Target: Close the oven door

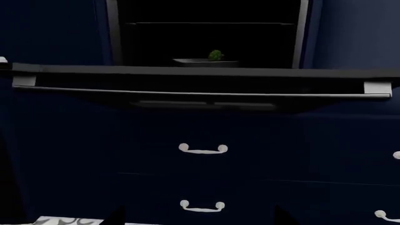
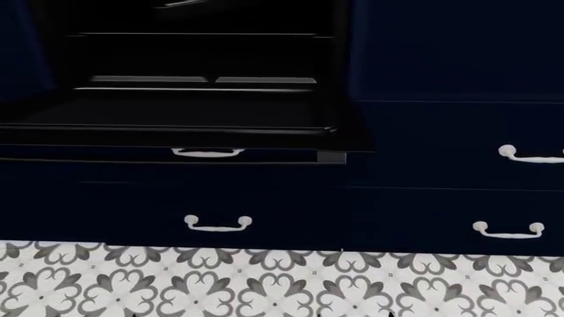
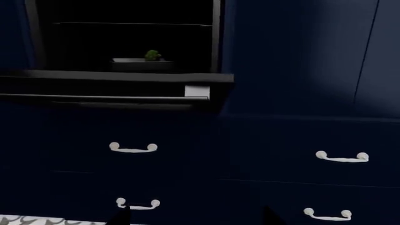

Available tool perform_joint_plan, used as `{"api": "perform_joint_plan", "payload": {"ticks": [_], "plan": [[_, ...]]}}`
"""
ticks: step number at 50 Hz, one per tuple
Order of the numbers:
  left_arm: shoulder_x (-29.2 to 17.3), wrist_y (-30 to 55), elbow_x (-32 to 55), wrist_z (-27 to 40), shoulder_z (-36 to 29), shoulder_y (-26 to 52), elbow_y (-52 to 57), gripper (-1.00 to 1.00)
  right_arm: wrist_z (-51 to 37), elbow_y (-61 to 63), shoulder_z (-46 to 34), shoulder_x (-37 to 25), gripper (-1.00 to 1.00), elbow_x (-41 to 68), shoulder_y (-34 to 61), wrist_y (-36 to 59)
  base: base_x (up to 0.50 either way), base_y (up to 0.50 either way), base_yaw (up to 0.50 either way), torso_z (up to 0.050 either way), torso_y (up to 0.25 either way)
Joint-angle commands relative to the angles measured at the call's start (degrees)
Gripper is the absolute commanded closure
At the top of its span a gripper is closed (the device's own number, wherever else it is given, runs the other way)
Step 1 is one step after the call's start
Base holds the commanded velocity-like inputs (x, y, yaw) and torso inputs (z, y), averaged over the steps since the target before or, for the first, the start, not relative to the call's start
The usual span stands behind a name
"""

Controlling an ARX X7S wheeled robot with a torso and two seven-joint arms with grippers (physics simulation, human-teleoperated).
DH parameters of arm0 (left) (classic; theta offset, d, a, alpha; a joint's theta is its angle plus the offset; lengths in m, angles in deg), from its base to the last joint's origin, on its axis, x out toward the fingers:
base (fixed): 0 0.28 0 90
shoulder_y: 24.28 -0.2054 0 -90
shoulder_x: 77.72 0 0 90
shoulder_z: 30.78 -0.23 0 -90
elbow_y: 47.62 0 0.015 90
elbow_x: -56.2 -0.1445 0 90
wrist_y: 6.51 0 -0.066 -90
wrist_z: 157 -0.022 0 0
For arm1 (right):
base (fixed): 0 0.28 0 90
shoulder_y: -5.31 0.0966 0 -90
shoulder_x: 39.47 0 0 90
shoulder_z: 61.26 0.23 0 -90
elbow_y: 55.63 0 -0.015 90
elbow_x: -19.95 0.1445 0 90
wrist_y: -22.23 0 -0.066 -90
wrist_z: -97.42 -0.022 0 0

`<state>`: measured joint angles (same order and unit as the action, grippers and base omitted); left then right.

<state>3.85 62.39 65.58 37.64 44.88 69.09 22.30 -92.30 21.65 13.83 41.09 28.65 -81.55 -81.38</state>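
The oven door (image 1: 200, 71) hangs open, folded down flat, and I see its front edge end-on. Its long thin bar handle (image 1: 200, 93) runs beneath that edge between grey end brackets (image 1: 377, 87). From the head view the door (image 2: 176, 115) is a glossy black slab jutting out over the drawers. Its right end (image 3: 93, 76) shows in the right wrist view. My left gripper (image 1: 198, 220) is open, low and back from the door, facing the drawers under it. My right gripper (image 3: 195, 220) is open too, lower than the door's right end. Neither touches anything.
Inside the dark oven cavity (image 1: 206, 37) a flat tray carries a small green item (image 1: 216, 55). Navy drawer fronts with white curved handles (image 1: 203, 149) (image 3: 342, 157) fill the wall below and to the right. A patterned tile floor (image 2: 282, 284) lies in front.
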Motion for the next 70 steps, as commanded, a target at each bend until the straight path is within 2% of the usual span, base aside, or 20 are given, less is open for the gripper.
{"api": "perform_joint_plan", "payload": {"ticks": [1,12,14,17,43,45,53,66,67,70], "plan": [[-0.23,-0.07,0.22,0.11,-0.56,0.23,-0.45,-1.00,-0.29,-0.02,-0.43,-0.26,-1.00,0.26,0.08,0.02,0.00,0.30,0.00,0.000,0.000],[-0.43,-0.25,0.43,0.52,-0.85,0.28,-0.56,-1.00,-0.49,-0.08,-0.87,-0.49,-1.00,0.46,0.17,0.04,0.00,0.31,0.00,0.000,0.000],[-0.89,1.91,0.65,0.99,-0.91,-0.18,2.26,-1.00,-0.55,-0.07,-0.89,-0.52,-1.00,0.53,0.15,-0.12,0.00,0.30,0.00,0.000,0.000],[-0.54,-0.20,0.59,0.65,-1.01,0.28,-0.38,-1.00,-0.62,-0.07,-0.97,-0.58,-1.00,0.62,0.14,-0.21,0.00,0.30,0.00,0.000,0.000],[-1.07,-0.32,1.24,1.14,-1.90,0.27,0.13,-1.00,-1.08,-0.17,-1.74,-1.11,-1.00,1.27,0.32,-0.39,0.00,0.30,0.00,0.000,0.000],[-1.52,1.26,1.60,1.22,-2.05,-0.11,2.46,-1.00,-0.96,-0.23,-1.85,-1.15,-1.00,1.35,0.33,-0.68,0.00,0.00,0.00,0.000,0.000],[-1.12,-0.76,1.15,1.19,-2.37,0.67,-0.97,-1.00,-1.01,-0.10,-2.14,-1.32,-1.00,1.51,0.27,-0.95,0.00,0.00,0.00,-0.003,0.000],[-1.45,-1.22,1.71,1.37,-2.59,0.33,-0.40,-1.00,-1.34,-0.09,-2.39,-1.54,-1.00,1.85,0.26,-1.16,0.00,0.00,0.00,-0.041,0.000],[-1.86,0.64,1.88,1.74,-2.66,0.00,1.86,-1.00,-1.36,-0.08,-2.42,-1.56,-1.00,1.86,0.26,-1.18,0.00,0.00,0.00,-0.028,0.000],[-1.51,-1.05,1.80,1.49,-2.71,0.37,-0.35,-1.00,-1.41,-0.11,-2.47,-1.60,-1.00,1.97,0.29,-1.22,0.00,0.00,0.00,-0.028,0.000]]}}
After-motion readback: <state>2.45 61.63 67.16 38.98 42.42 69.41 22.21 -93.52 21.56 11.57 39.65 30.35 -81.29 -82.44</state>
